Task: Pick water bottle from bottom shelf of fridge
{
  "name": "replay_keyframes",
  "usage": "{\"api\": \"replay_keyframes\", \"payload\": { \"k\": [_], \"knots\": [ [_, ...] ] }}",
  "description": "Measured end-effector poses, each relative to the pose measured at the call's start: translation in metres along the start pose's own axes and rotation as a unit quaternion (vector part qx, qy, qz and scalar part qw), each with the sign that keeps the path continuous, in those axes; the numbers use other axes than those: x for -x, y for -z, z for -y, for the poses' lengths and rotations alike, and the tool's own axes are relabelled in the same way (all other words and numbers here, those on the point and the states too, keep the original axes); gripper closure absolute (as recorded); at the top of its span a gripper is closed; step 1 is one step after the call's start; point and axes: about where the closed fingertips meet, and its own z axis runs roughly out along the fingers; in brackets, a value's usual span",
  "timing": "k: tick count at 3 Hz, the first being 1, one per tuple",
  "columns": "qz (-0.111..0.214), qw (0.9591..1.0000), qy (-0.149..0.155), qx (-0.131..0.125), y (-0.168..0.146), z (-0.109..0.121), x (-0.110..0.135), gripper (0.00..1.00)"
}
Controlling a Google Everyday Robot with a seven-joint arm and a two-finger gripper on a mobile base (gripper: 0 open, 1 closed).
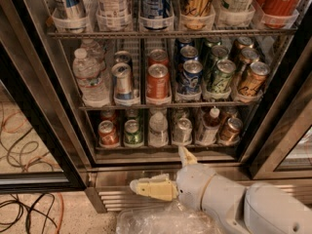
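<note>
Reaching in well means raising the gripper (pixel 158 168) from below the front edge of the fridge (pixel 61 91) and squaring it to the water bottle (pixel 158 128). The bottle stands upright mid-row on the bottom shelf (pixel 146 152), with cans close on both sides. The gripper's fingers are spread wide, holding and touching nothing.

The claw (pixel 157 167) is located at the lower centre of the frame. It comprises two blunt, wedge-shaped fingers (pixel 152 188) in pale cream-yellow, set well apart from each other and mounted on a rounded, glossy white wrist housing (pixel 194 182). A thin tan seam ring (pixel 208 189) separates this housing from a white cylindrical arm segment (pixel 225 199), which joins a larger, smooth, light grey-white casing (pixel 280 212) at the lower right corner of the frame.
</note>
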Motion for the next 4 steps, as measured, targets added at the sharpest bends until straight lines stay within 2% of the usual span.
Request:
{"api": "replay_keyframes", "payload": {
  "k": [1, 2, 3, 4],
  "knots": [
    [0.040, 0.9981, -0.036, -0.031, 0.007, 0.014, 0.008, 0.00],
    [0.040, 0.9980, -0.036, -0.031, 0.007, 0.014, 0.008, 0.00],
    [0.061, 0.9969, -0.033, -0.037, 0.001, 0.014, 0.005, 0.00],
    [0.087, 0.9934, 0.055, -0.051, -0.010, -0.011, -0.003, 0.00]
  ]
}}
